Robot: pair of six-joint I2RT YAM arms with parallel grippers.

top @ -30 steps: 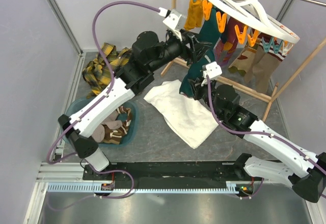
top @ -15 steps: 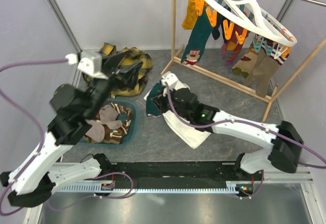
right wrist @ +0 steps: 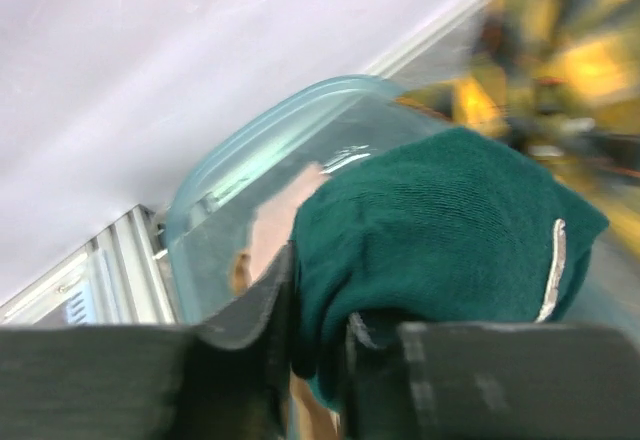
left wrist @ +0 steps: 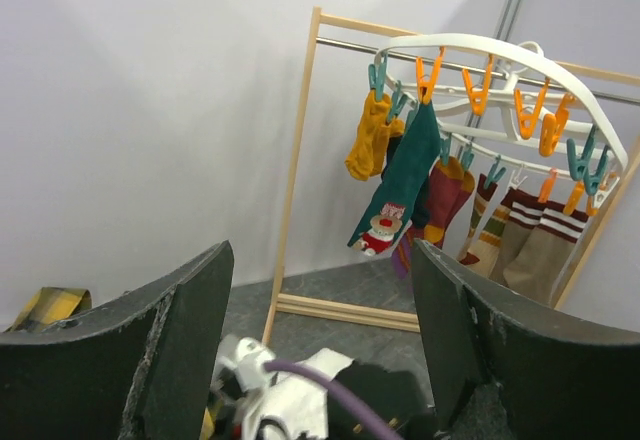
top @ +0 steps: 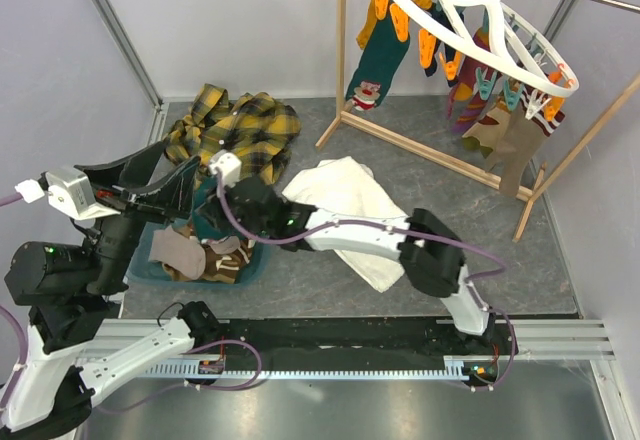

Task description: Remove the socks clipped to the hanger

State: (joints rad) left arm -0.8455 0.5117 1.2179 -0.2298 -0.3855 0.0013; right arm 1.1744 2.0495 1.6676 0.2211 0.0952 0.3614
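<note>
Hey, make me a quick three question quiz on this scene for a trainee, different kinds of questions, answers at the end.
1. True or false: the left gripper is shut on a sock.
2. Multiple choice: the sock in the right gripper is A mustard, B dark teal, C tan.
3. Short answer: what sits below that sock?
Key: 1 false, it is open and empty. 2 B. 3 the bin.
</note>
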